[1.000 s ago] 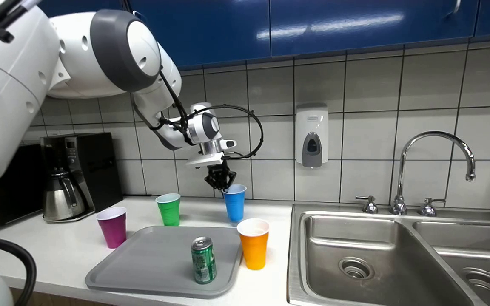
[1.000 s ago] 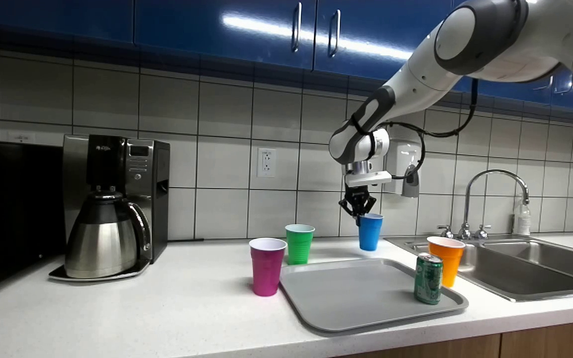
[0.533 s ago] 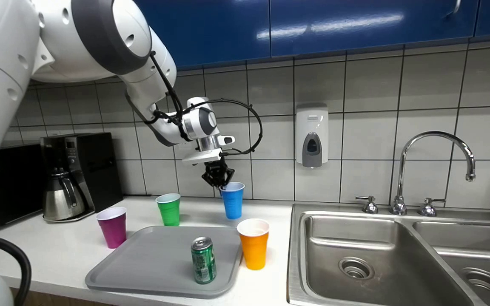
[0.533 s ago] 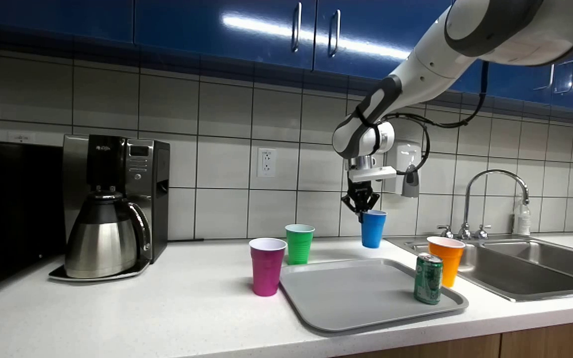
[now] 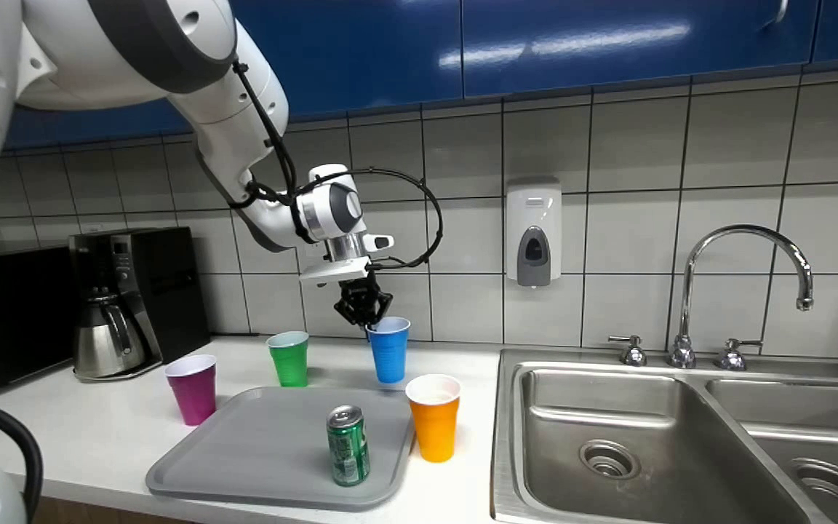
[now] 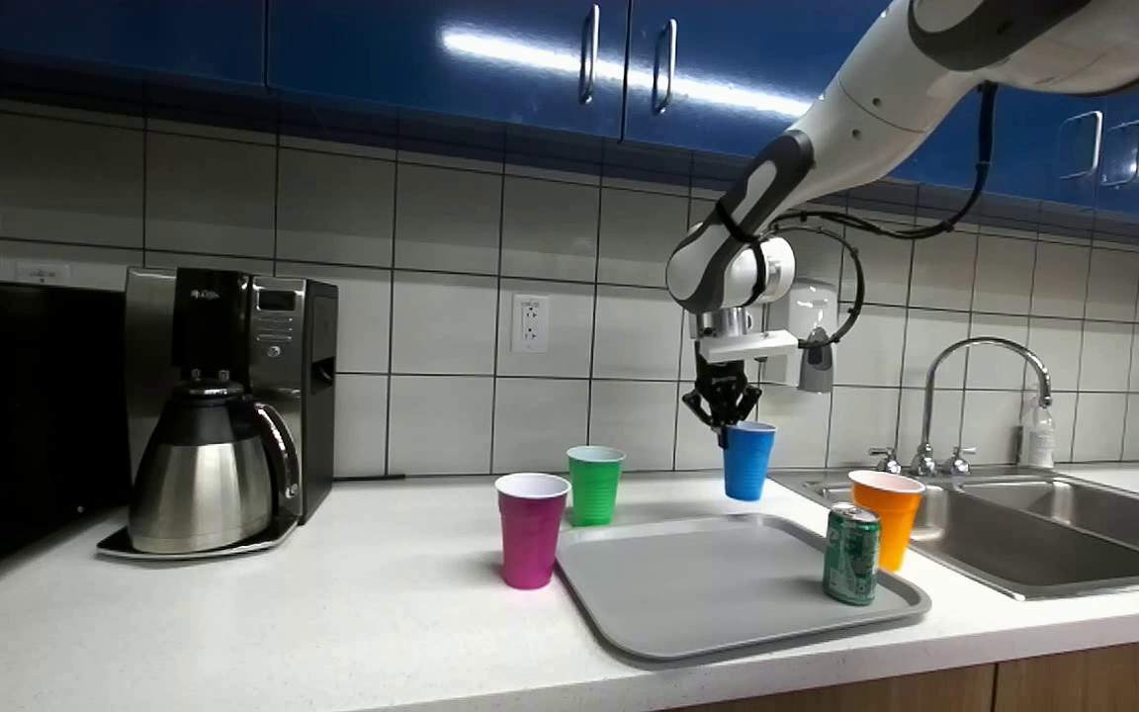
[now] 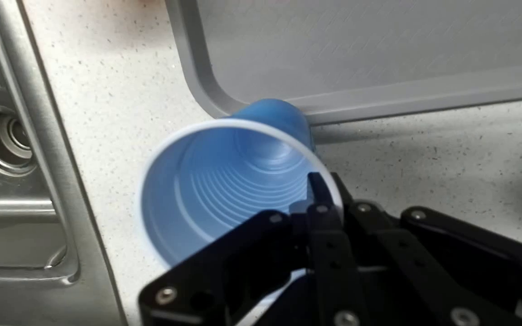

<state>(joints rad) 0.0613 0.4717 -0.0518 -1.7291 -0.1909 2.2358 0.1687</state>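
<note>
My gripper is shut on the wall of a blue cup, one finger inside the rim and one outside. In the wrist view the fingertips pinch the cup's white rim, and the blue cup is otherwise hollow. The cup hangs nearly upright, slightly tilted, seemingly a little above the counter behind the grey tray. A green can stands on the tray. An orange cup, a green cup and a purple cup stand around the tray.
A double steel sink with a tall faucet lies beside the orange cup. A coffee maker stands at the far end. A soap dispenser hangs on the tiled wall. Blue cabinets hang over the counter.
The cup stays gripped throughout. It first rises slightly, then sinks a little while moving toward the tray's back edge. The arm has swung with it. The other cups, can and tray are unmoved.
</note>
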